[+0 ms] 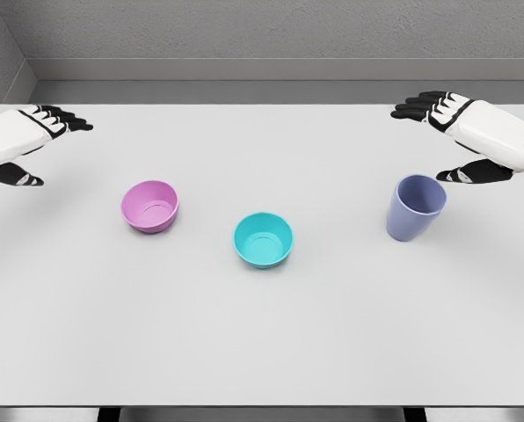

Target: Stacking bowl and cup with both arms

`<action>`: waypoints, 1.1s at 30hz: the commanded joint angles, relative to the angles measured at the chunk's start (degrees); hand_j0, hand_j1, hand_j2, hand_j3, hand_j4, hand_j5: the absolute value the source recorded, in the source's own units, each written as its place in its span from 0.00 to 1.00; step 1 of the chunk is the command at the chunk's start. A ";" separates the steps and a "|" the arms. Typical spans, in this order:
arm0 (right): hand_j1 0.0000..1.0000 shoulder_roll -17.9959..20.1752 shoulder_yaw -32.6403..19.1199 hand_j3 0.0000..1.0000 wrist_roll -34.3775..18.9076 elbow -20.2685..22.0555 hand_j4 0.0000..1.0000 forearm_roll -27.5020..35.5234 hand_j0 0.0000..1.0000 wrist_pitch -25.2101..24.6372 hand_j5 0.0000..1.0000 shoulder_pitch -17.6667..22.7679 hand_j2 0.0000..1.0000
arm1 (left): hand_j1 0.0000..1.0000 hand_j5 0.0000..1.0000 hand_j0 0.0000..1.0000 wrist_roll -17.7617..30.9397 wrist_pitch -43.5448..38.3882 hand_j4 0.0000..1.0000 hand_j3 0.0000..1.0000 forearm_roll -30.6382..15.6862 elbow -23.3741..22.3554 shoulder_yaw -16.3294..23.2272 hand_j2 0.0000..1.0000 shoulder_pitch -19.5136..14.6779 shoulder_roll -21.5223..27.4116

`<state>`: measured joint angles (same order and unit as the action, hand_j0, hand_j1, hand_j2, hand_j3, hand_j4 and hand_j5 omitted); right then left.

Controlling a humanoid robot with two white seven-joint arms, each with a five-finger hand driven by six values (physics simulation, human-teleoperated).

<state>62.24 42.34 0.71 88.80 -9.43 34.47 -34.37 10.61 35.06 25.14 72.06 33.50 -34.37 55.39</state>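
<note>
Overhead, the head view looks down on a white bench (262, 352) with three vessels standing upright on it, all apart from one another. A pink bowl (149, 207) sits left of the middle, a teal bowl (264, 239) lies near the middle and slightly closer to the camera, and a lavender cup (415, 207) stands to the right. Each is open side up and holds nothing.

At the left edge the left hand (26, 141) hovers above the bench, its dark fingers (69, 119) stretched out and the thumb spread below them; it grips nothing and is well apart from the pink bowl. On the right the right hand (460, 132) comes in from the right edge, also wide, fingers extended toward the middle of the bench and the thumb pointing down toward the cup. The thumb tip is just beside the cup's rim, but I cannot tell whether they touch. Behind the bench runs a grey wall (271, 31).
</note>
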 commanded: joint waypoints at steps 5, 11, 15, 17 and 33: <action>1.00 -0.45 -3.75 1.00 -0.10 0.49 1.00 0.46 1.00 0.34 1.00 1.23 1.00 | 1.00 1.00 1.00 0.03 -0.06 1.00 1.00 -0.35 0.01 -0.02 1.00 0.00 0.07; 1.00 -0.10 -4.99 1.00 -0.18 0.58 1.00 0.46 1.00 0.53 1.00 2.37 1.00 | 1.00 1.00 1.00 6.09 -0.06 1.00 1.00 -2.72 -0.08 1.04 1.00 -0.26 -3.62; 1.00 0.07 -4.99 1.00 -0.18 1.37 1.00 0.73 1.00 0.34 1.00 3.07 1.00 | 1.00 1.00 1.00 13.03 -0.06 1.00 1.00 -3.78 0.27 1.57 1.00 -0.79 -6.52; 1.00 0.08 -4.99 1.00 -0.18 1.37 1.00 0.73 1.00 0.25 1.00 3.16 1.00 | 1.00 1.00 1.00 17.60 -0.06 1.00 1.00 -5.01 1.15 1.57 1.00 -0.88 -8.10; 1.00 -0.45 -7.62 1.00 -0.62 2.60 1.00 0.55 1.00 0.53 1.00 4.75 1.00 | 1.00 1.00 1.00 18.66 -0.06 1.00 1.00 -4.48 0.01 2.53 1.00 -2.29 -11.88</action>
<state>61.73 34.80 0.08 91.37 -9.26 35.01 -29.62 29.24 35.13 20.87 72.13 36.03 -36.65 43.84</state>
